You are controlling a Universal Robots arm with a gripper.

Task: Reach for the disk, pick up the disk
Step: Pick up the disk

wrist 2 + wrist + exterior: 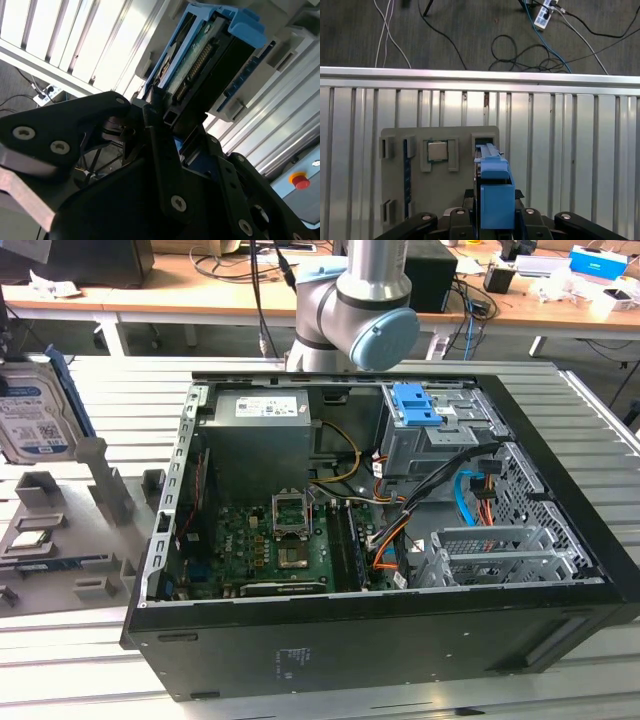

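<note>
Two black fingers (469, 194) of the gripper (494, 196) stand narrowly apart, closed against opposite sides of the disk (492, 177), a rectangular silver hard drive in a bright blue plastic carrier. It sits edge-on between them and juts out past the fingertips. In the second wrist view one finger lies against the drive's corner, beside its connector strip.

Just beyond the fingertips lies a flat grey fixture plate (452, 200) with raised holders. Whether the disk's far edge touches it cannot be told. A small square silver chip (437, 150) rests in a holder on that plate, off to one side of the fingers. Under the plate runs a slatted aluminium table (570, 150). Past its rim is a dark floor strewn with cables (520, 50).

In the exterior view the disk shows its white-and-blue label, and an open black computer case (380, 640) lies on the table well apart from the fingers.
</note>
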